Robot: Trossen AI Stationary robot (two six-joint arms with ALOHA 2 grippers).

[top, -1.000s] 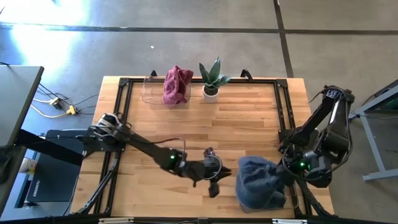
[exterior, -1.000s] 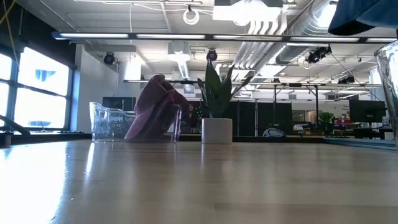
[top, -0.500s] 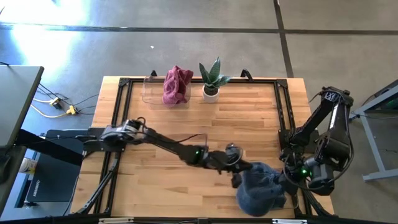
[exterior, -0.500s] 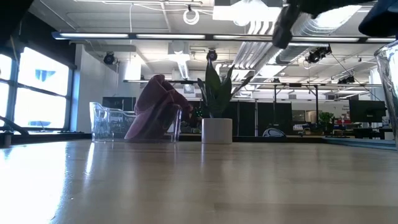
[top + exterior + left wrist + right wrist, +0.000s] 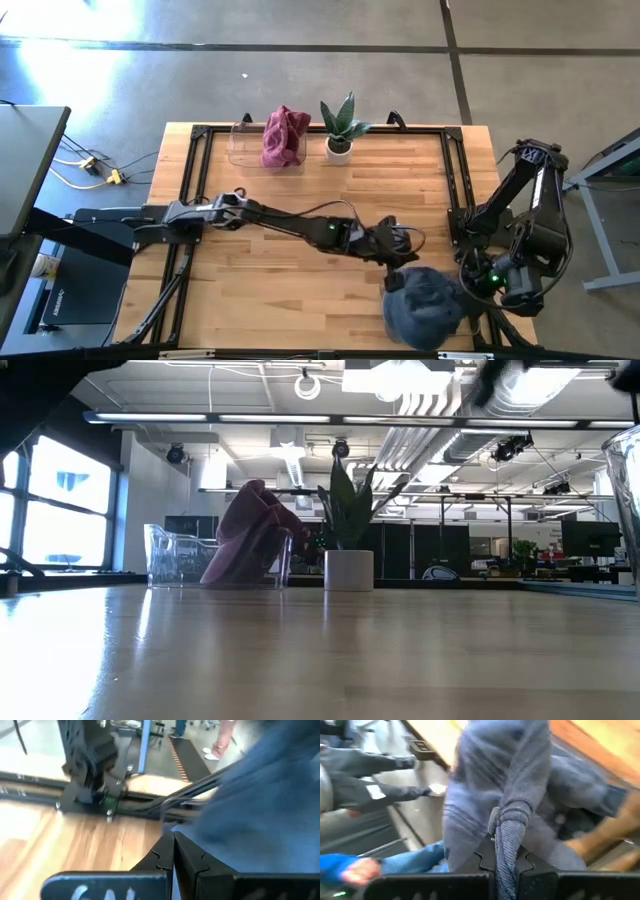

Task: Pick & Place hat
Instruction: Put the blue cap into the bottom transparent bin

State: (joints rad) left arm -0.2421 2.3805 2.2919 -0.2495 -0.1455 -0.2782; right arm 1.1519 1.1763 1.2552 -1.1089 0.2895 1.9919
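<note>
The blue-grey hat [image 5: 425, 305] bulges as a rounded bundle at the table's near right corner, with my right gripper [image 5: 506, 845] shut on it from the right side [image 5: 470, 288]. No part of it shows on the tabletop in the low view. My left gripper [image 5: 393, 282] reaches across the table and stands shut at the hat's left edge [image 5: 173, 836]. Whether its tips touch the cloth, I cannot tell. A maroon hat [image 5: 284, 137] is slumped in a clear container [image 5: 245, 145] at the far edge. My right gripper pinches a rolled fold of the blue hat [image 5: 509, 827] between its two fingers. The fold runs along the fingers and the rest of the hat [image 5: 495, 775] bulges out beyond the tips. How many layers it has, I cannot tell.
A potted plant [image 5: 340, 125] stands at the far edge beside the clear container. The middle of the wooden tabletop [image 5: 300, 190] is bare. A black frame [image 5: 455, 180] runs along the table's right side, by the right arm's base.
My left gripper has swept toward the table's right edge, up to the blue hat, and has shut on the way. My right gripper has turned a little, and the hat has drawn into a rounder bundle slightly nearer the near edge.
</note>
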